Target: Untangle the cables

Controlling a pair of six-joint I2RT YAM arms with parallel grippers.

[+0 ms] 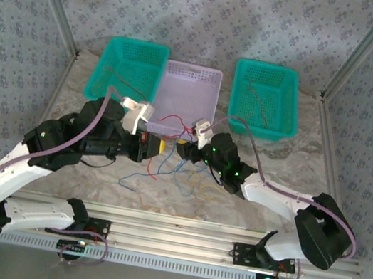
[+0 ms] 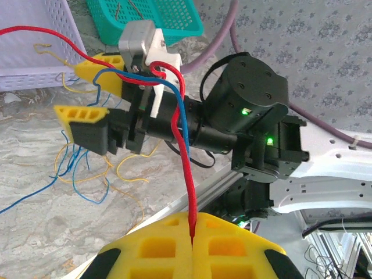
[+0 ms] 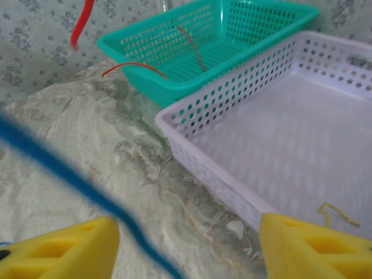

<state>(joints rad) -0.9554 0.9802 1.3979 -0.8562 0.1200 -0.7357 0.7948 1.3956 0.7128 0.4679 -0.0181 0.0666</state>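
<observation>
Cables (image 2: 81, 168) lie tangled on table (image 2: 35, 232) beneath right gripper (image 3: 186, 256), its fingers wide apart, holding nothing. Left gripper (image 2: 192, 229) pinched tight on red cable (image 2: 187, 174).

Black-and-white arms (image 1: 8, 166) carry purple-grey cables (image 2: 231, 35), green lights (image 2: 245, 110), yellow pincer fingers (image 2: 157, 250).

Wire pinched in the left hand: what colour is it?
The wire is red, clearest in the left wrist view.
</observation>
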